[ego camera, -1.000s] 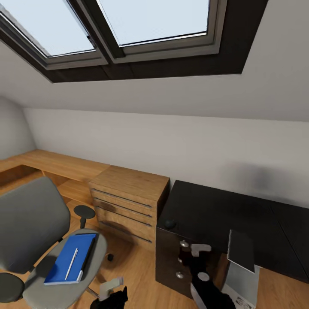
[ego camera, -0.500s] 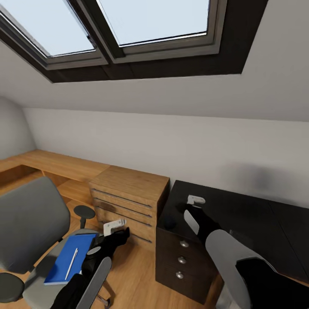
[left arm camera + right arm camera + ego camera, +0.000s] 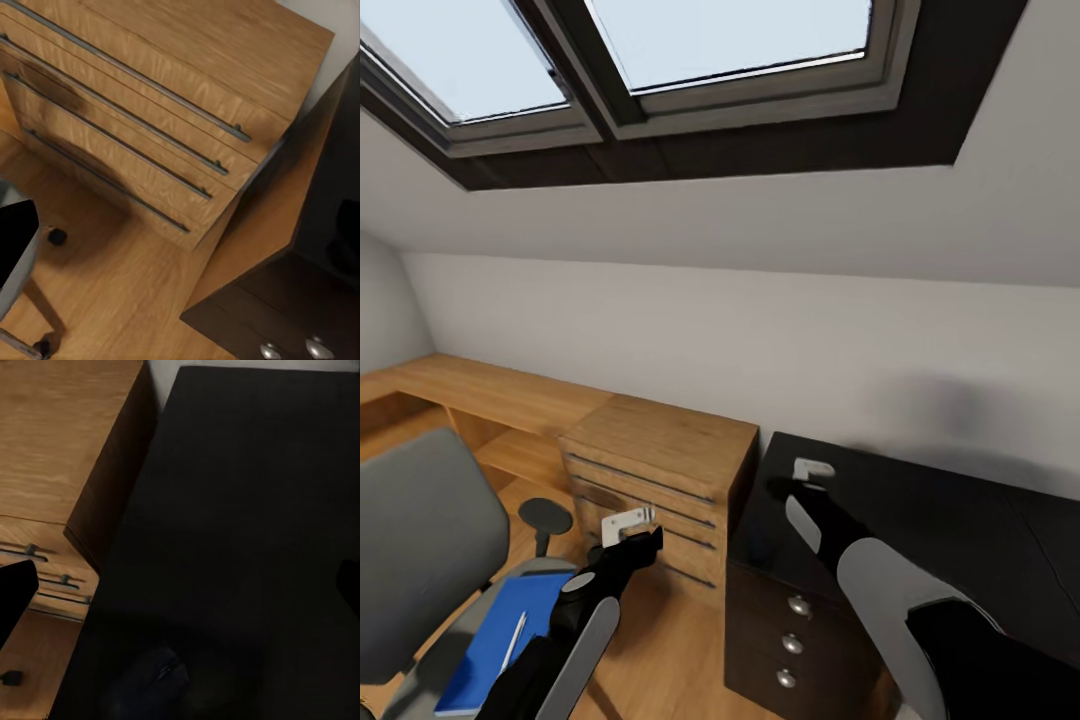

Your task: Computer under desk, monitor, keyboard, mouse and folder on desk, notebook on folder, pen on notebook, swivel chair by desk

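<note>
The grey swivel chair (image 3: 420,560) stands at the lower left. On its seat lies the blue folder (image 3: 485,655) with the white pen (image 3: 515,640) on top. My left gripper (image 3: 628,524) hangs open in front of the wood cabinet, above and to the right of the folder. My right gripper (image 3: 812,468) is open over the left end of the black desk (image 3: 940,510). The mouse (image 3: 161,679) is a faint dark oval on the desk top just below that gripper. The computer, monitor, keyboard and notebook are out of view.
A light wood cabinet (image 3: 660,465) with bar handles stands between chair and desk, joined to a low wood shelf (image 3: 470,390) along the wall. The desk's drawers with silver knobs (image 3: 797,605) face me. A sloped ceiling with skylights (image 3: 710,50) hangs overhead.
Both arms have risen from the picture's bottom: the left to the cabinet front, the right from the drawer front to over the desk top. The camera has tilted slightly.
</note>
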{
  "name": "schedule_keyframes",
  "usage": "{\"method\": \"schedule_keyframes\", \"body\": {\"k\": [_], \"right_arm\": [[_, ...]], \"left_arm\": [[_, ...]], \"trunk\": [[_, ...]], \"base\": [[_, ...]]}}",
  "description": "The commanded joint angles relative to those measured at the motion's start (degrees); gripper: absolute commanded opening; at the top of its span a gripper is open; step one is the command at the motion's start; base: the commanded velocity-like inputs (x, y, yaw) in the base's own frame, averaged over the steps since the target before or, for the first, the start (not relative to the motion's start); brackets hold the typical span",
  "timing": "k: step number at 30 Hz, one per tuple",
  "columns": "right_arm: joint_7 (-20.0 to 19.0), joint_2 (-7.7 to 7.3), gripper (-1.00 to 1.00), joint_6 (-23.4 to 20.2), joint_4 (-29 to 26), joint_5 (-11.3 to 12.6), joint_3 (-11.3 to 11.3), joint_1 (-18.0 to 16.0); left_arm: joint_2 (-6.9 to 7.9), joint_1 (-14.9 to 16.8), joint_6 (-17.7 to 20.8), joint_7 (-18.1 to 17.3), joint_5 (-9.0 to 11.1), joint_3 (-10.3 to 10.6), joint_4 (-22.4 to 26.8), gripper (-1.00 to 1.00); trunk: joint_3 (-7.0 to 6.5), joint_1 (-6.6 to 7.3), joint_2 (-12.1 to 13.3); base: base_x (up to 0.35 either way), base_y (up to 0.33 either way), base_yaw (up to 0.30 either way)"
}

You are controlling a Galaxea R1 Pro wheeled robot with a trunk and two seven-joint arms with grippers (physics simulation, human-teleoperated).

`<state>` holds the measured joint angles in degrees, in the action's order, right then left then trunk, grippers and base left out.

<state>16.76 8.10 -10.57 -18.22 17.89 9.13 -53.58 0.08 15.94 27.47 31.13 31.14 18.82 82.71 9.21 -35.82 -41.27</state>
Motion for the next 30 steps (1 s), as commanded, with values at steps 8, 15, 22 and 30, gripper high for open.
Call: {"method": "schedule_keyframes", "body": {"k": [8, 15, 22, 30], "right_arm": [[0.4, 0.98, 1.00, -0.4, 3.4, -0.2, 2.2, 0.0], [0.5, 1.37, 1.00, -5.7, 4.3, -0.2, 2.6, 0.0], [0.6, 1.60, 1.00, -6.3, 4.4, -0.1, 2.5, 0.0], [0.5, 1.46, 1.00, -6.3, 4.4, -0.1, 2.4, 0.0]], "left_arm": [[-0.05, 0.1, 0.1, 0.5, 0.6, 0.1, 0.1, 1.00], [-0.15, 0.1, 0.3, 0.6, 0.6, 0.1, 4.0, 1.00], [-0.16, 0.1, 0.5, 0.7, 1.0, 0.1, 9.3, 1.00], [-0.16, 0.1, 0.5, 0.7, 1.1, 0.0, 9.6, 1.00]], "trunk": [[0.09, -0.05, -0.1], [0.09, -0.05, -0.1], [0.45, -0.49, -0.9], [1.89, -2.25, -4.1]], "base": [[0.291, 0.142, 0.000], [0.054, 0.091, 0.000], [0.003, 0.005, 0.000], [0.000, 0.000, 0.000]]}}
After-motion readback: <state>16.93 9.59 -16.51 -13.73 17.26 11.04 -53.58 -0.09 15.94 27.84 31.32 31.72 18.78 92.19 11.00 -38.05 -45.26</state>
